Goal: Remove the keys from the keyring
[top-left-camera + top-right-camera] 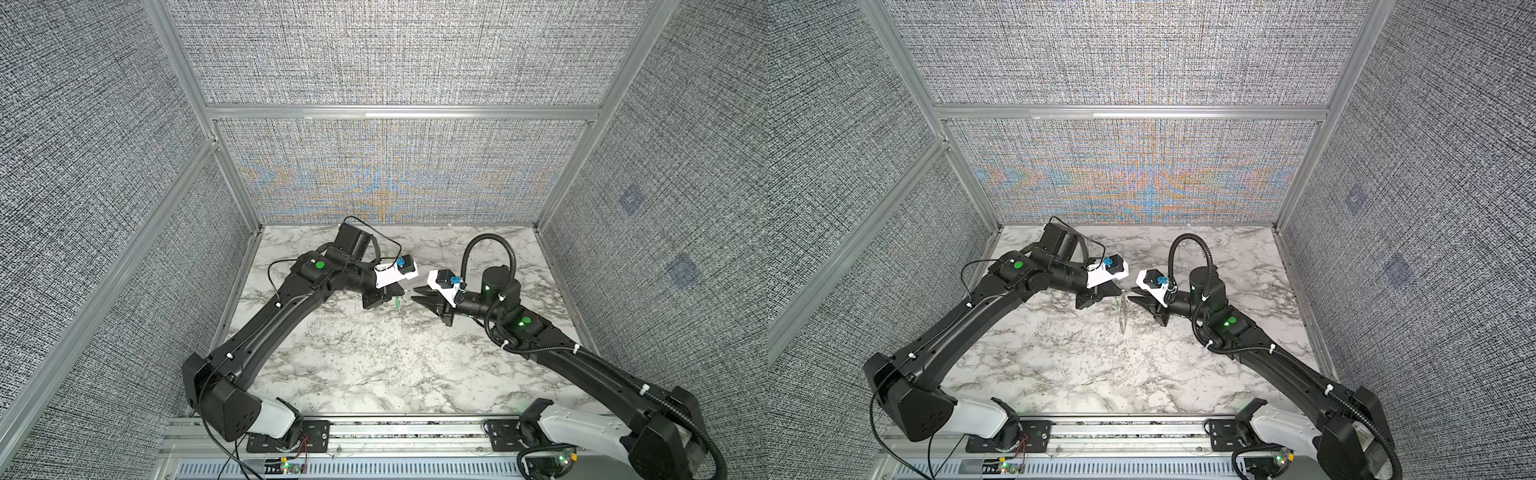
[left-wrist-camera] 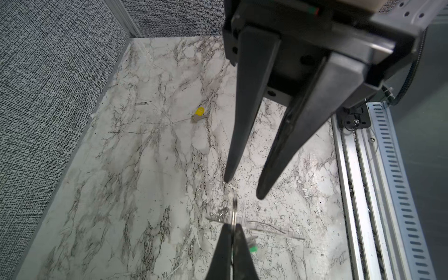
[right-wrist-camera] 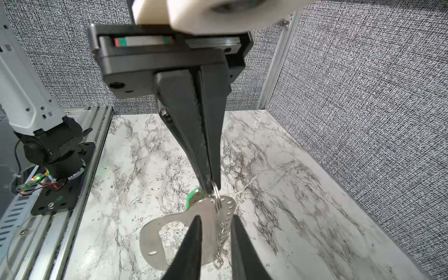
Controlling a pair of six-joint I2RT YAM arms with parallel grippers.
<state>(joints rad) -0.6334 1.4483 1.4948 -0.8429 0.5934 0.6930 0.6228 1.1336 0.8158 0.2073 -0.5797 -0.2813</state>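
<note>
Marble-pattern table (image 1: 374, 374), grey fabric walls on three sides. In both top views the two arms meet nose to nose above the middle of the table, toward the back.

Left gripper (image 3: 211, 186): jaws clenched, tips pinching a small ring (image 3: 215, 194). Its own wrist view shows the same pinch, with the wire edge-on between the two tips.

Right gripper (image 2: 243, 189): jaws released, a clear gap between the fingers (image 3: 191, 244). It sits tip to tip with the left gripper. Nothing is gripped. Touch with the plate cannot be told.

Keyring (image 3: 209, 230): flat silver-grey metal plate with a long oval slot and a row of small holes along one edge. It hangs off the table from the small ring, below the left gripper's tips. In the right wrist view it shows in the gap between the right gripper's fingers. In a top view it is only a thin, faint strip (image 1: 1122, 316) dangling between the two grippers.

Green-tagged key (image 3: 194, 198): up at the top of the plate, just beside the small ring and off the table. How it is attached cannot be made out.

Yellow-tagged key (image 2: 200, 115): lies alone on the table, well apart from the keyring and both grippers.
</note>
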